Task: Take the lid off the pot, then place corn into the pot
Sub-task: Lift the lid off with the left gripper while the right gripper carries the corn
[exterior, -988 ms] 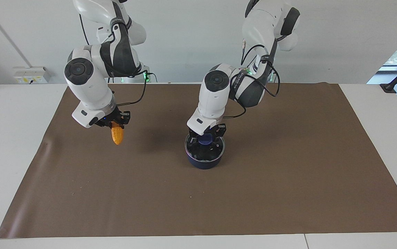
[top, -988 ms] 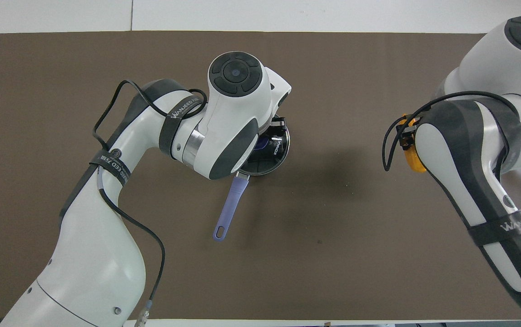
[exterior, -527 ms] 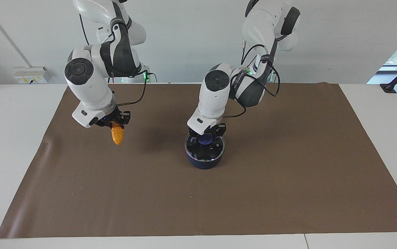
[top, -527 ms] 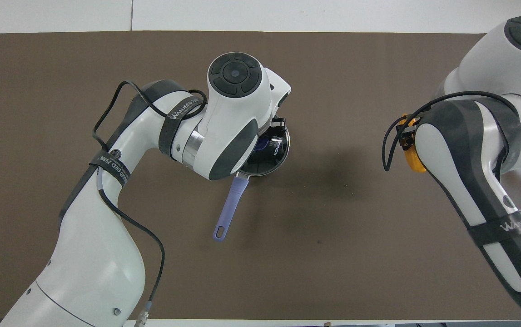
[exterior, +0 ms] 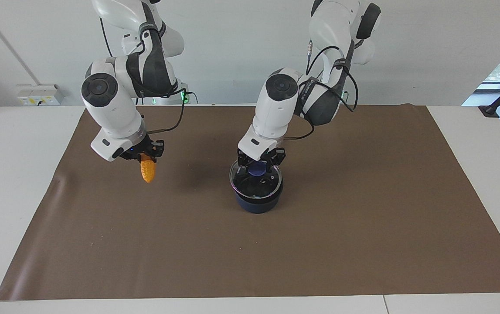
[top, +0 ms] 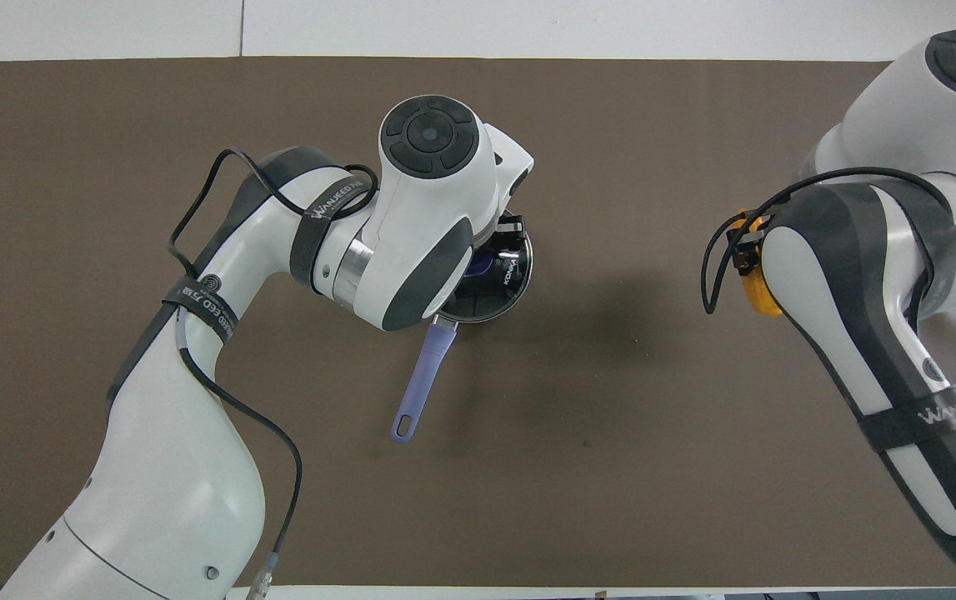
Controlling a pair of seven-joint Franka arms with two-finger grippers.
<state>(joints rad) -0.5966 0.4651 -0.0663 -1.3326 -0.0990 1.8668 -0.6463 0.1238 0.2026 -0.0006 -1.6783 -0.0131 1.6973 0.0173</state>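
Observation:
The dark blue pot stands on the brown mat in the middle of the table. Its light blue handle points toward the robots. My left gripper is shut on the blue knob of the glass lid. The lid hangs just above the pot's rim. In the overhead view the left wrist covers most of the lid. My right gripper is shut on the orange corn, which hangs tip down over the mat toward the right arm's end. From above only an edge of the corn shows.
A brown mat covers most of the white table. A power socket sits on the wall at the right arm's end.
My left gripper has closed on the knob and risen, lifting the lid off the pot's rim. The right arm with the corn has not moved.

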